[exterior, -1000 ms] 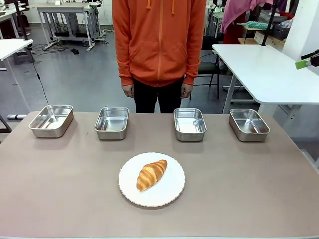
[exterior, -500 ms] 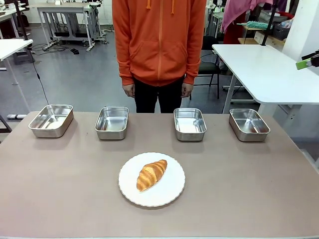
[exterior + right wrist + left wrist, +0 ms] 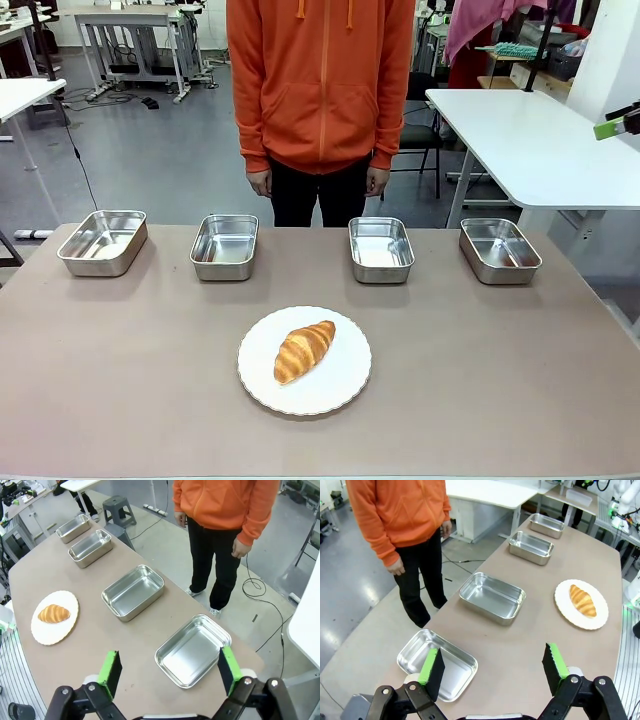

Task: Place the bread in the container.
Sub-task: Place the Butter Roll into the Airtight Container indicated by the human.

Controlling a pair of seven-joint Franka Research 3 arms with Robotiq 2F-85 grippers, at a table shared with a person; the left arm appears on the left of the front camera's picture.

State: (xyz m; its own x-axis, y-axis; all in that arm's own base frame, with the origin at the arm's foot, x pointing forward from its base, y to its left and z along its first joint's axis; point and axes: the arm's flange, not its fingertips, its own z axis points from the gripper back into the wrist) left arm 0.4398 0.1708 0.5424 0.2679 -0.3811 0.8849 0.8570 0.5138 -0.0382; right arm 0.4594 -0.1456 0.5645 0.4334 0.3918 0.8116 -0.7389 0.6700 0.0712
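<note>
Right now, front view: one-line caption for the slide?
Croissant on a white plate, four empty steel trays behind it, person in orange beyond.

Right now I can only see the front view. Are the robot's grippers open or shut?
Observer: The left gripper is wide open in its wrist view.
Operator: And the other one?
Observer: The right gripper is wide open too, with nothing in it.
Operator: What is it pointing at?
Observer: Its wrist view looks down at the right end tray, which sits well below its fingers.
</note>
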